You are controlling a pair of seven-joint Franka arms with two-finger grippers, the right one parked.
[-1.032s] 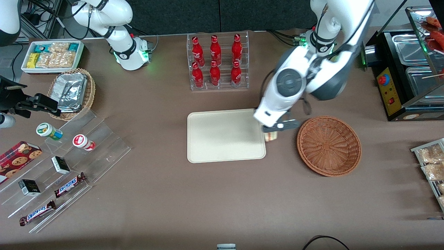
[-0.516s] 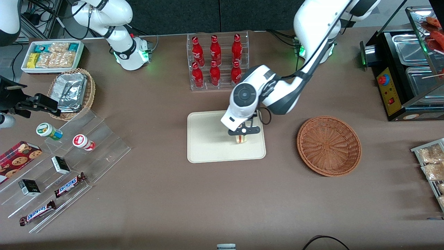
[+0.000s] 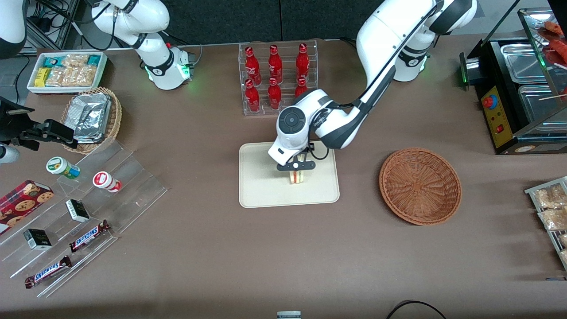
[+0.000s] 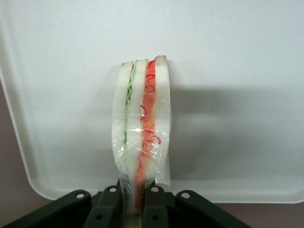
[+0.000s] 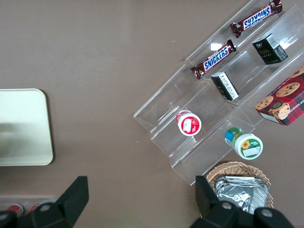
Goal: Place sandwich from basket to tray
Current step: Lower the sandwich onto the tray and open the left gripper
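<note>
Front view showed the gripper point(image 3: 296, 172) clamped on the sandwich point(image 3: 296, 177) above the tray point(image 3: 259, 186), the emptied basket point(image 3: 419, 186) well aside; only lowering and release remained.

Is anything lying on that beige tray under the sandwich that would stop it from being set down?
Nothing visible. The pincer grips the plastic-wrapped white-bread sandwich above the flat cream-beige plastic tray, whose surface beneath it looks bare.
</note>
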